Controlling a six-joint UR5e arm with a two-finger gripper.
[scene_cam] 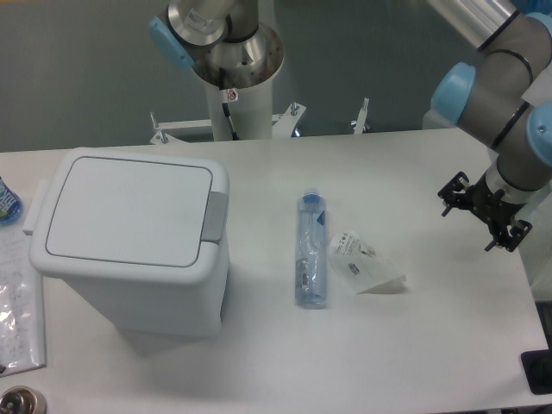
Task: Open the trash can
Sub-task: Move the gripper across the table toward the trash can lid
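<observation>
The trash can is a large boxy white bin standing on the left part of the white table. Its flat white lid lies shut and flush. The grey push-button latch sits on the lid's right edge. My gripper shows as a black assembly below the grey and blue wrist at the far right, above the table's right edge and far from the bin. Its fingers are not clear enough to tell whether they are open or shut. It holds nothing that I can see.
A clear plastic bottle with a blue cap lies lengthwise mid-table. A crumpled clear wrapper with a label lies just right of it. A plastic bag and a blue item are at the left edge. The robot pedestal stands behind the table.
</observation>
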